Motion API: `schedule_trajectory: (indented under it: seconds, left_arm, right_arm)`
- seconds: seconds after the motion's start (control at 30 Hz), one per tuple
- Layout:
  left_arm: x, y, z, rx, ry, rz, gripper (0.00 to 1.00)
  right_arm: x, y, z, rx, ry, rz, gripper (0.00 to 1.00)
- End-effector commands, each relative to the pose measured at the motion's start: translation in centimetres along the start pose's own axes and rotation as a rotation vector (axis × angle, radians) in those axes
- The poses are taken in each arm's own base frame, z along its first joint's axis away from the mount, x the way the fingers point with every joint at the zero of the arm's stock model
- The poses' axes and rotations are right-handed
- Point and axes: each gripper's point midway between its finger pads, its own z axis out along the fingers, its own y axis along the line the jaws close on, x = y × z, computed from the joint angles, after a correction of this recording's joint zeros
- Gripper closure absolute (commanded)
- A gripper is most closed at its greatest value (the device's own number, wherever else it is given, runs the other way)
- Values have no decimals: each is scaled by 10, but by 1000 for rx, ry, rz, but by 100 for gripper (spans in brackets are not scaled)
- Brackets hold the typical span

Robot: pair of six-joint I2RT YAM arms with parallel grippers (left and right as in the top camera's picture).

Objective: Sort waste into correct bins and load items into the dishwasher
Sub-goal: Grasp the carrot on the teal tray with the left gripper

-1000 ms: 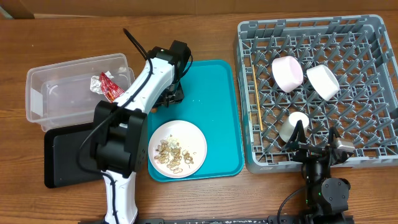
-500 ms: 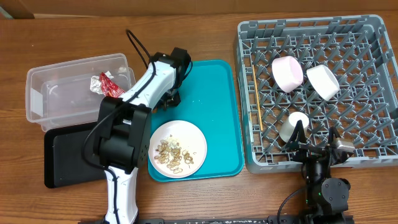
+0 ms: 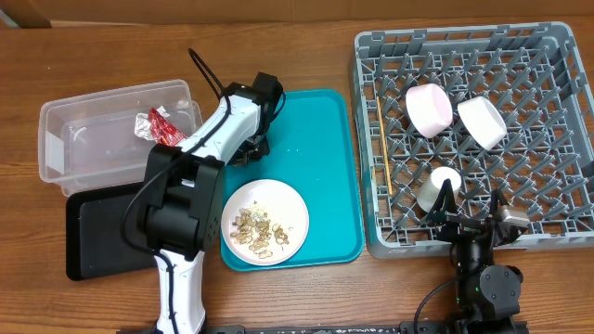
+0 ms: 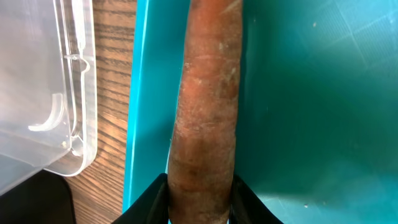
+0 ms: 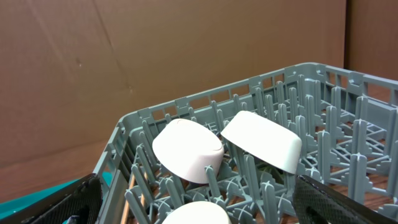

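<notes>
Near the left edge of the teal tray (image 4: 298, 124) we see the left gripper (image 4: 199, 202) clamped on the carrot (image 4: 208, 112) — fingers pressed to both its sides. Over the near edge of the rack (image 3: 464, 35), the right gripper (image 5: 198, 193) — jaws wide apart — holds nothing.

Overhead faces down; close wrists share tray (image 3: 320, 186), rack (image 3: 473, 32).
</notes>
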Motion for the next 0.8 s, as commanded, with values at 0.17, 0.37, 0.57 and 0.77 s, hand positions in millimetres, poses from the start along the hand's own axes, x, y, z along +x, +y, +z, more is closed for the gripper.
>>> schedule_trajectory:
  seconds: [0.17, 0.37, 0.57, 0.77]
  left_arm:
    - [-14, -6, -42, 65, 23, 9, 96]
    - [-41, 8, -111, 121, -70, -29, 94]
    - [-31, 43, -153, 122, -62, -133, 96]
    - [-3, 104, -184, 22, -50, -248, 96]
  right_arm:
    - [1, -3, 0, 8, -10, 6, 0]
    - [1, -3, 0, 8, -10, 6, 0]
    - [1, -3, 0, 8, -10, 6, 0]
    - [1, -3, 0, 8, -10, 6, 0]
